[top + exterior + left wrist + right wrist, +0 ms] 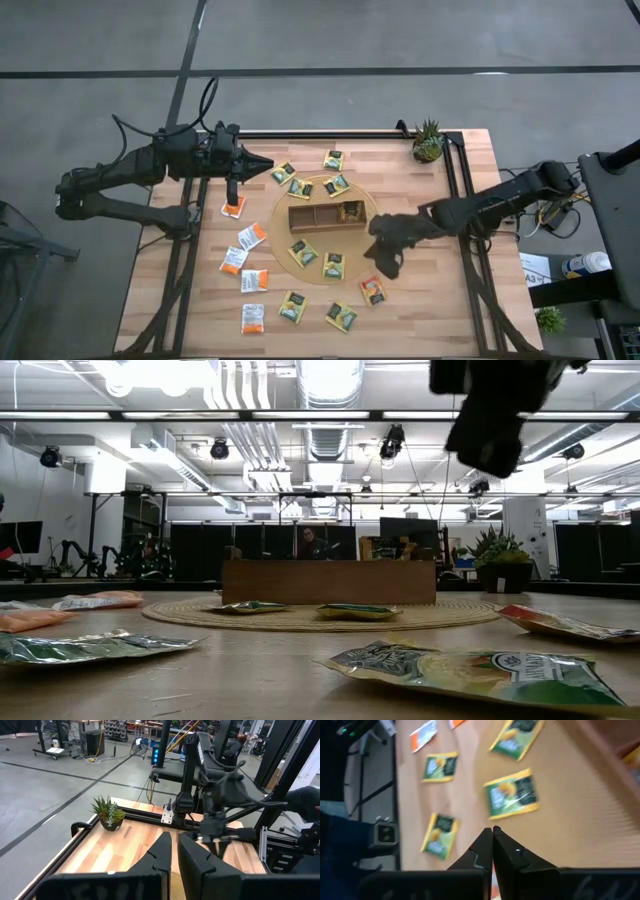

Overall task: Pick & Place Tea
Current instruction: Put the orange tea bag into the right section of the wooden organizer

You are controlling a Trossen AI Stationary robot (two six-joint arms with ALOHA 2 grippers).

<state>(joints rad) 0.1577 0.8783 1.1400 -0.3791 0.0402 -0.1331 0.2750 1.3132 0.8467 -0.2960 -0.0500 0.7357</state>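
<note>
Many tea sachets (pixel 333 265) lie scattered flat on the tabletop (pixel 470 300), ringed loosely around the round woven mat (pixel 285 215) that carries the wooden three-compartment tray (pixel 305 218); yellow-green ones sit mostly on and near the mat, white-and-orange ones (pixel 252 318) toward the left side, and one orange-red sachet (pixel 373 290) lies just off the mat's near edge. At least one sachet appears to sit in the tray's right compartment, though I cannot make it out clearly. My right gripper (pixel 385 262) hangs over the mat's right-hand edge, between the tray and the orange-red sachet. Its fingers (pixel 485 851) are pressed fully together with nothing between them in the wrist view, so I judge no sachet is held; the yellow-green sachet (pixel 512 793) ahead lies free on the mat. My left gripper (pixel 262 163) waits at the tabletop's far left edge, raised, its fingers (pixel 160 852) nearly together and empty. A small potted plant (pixel 429 142) stands at the far right corner, clear of the work. I judge most of the sorting remains; thin flat sachets will need a low pinch at an edge.
</note>
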